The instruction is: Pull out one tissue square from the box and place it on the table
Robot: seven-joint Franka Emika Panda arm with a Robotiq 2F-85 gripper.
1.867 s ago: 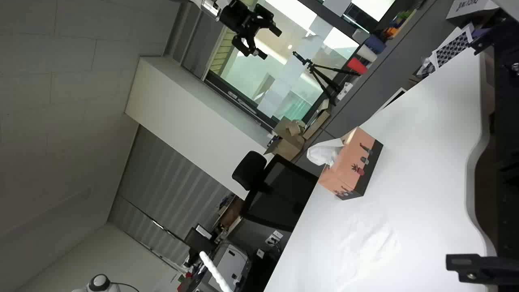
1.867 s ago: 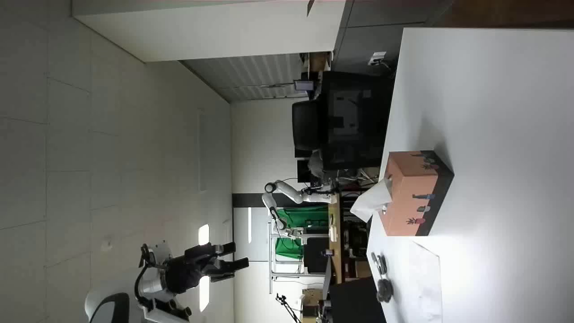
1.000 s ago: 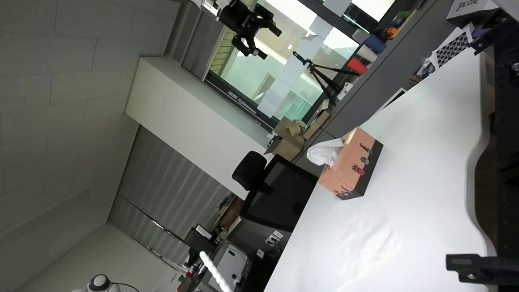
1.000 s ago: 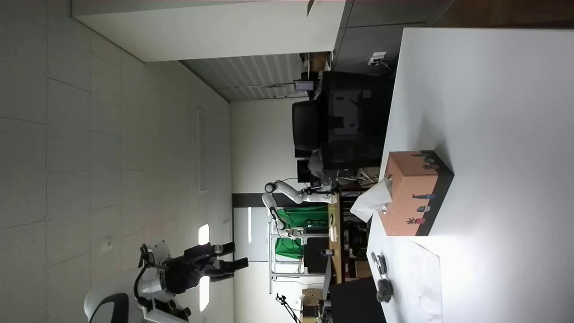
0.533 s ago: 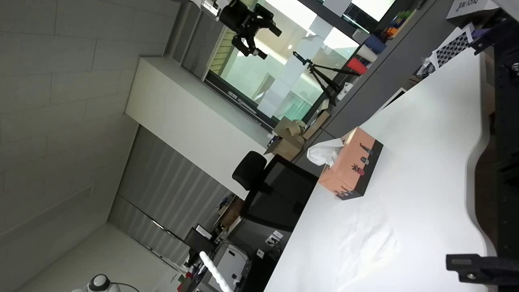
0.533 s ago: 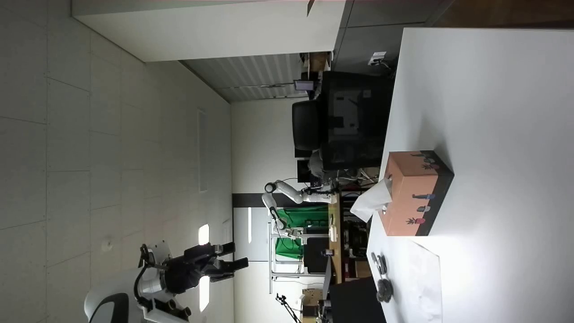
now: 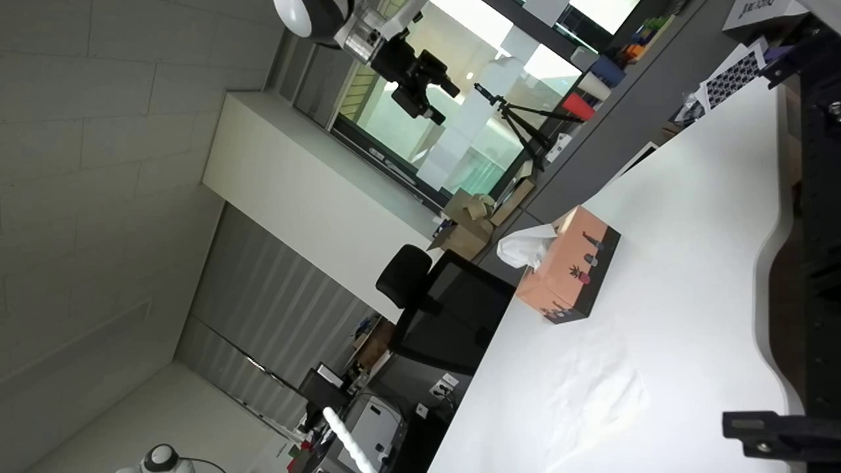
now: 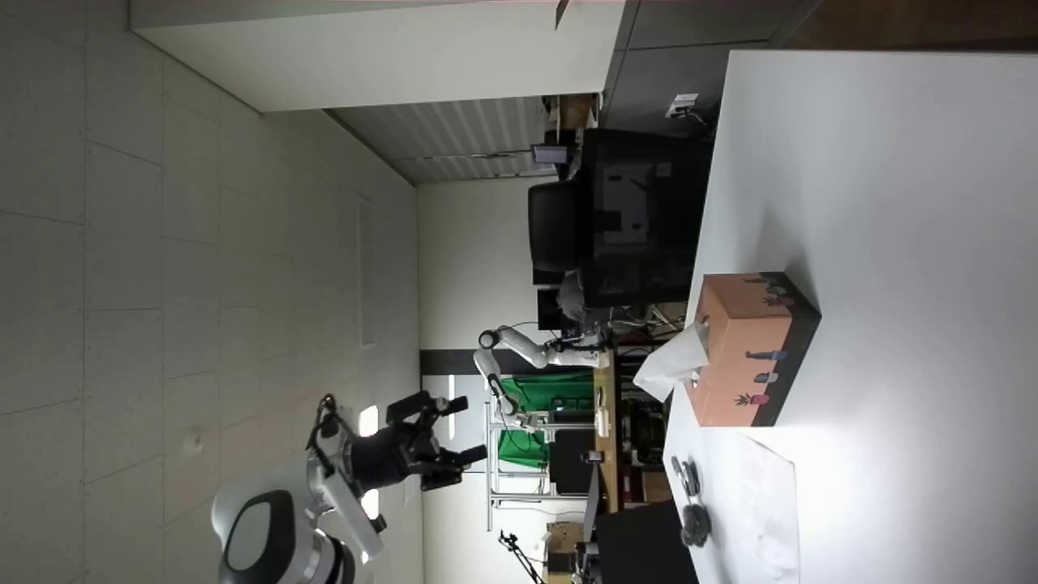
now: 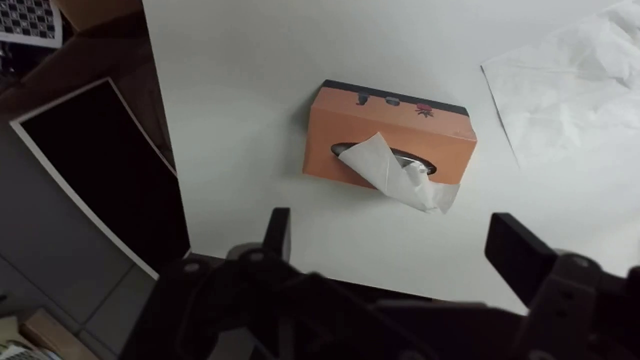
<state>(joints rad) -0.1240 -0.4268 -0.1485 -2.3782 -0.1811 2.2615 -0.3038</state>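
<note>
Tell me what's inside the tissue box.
A white tissue pokes out through the oval slot of the tissue box. Anything deeper is hidden by the box and that tissue.

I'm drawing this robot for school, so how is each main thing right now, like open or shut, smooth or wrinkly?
Robot's jaws: open, nothing held.
Tissue box: upright on the table.
Tissue: bent over, sticking out of the top, not pulled free yet.
White sheet: wrinkled, spread on the table.
Tripod: legs spread.
</note>
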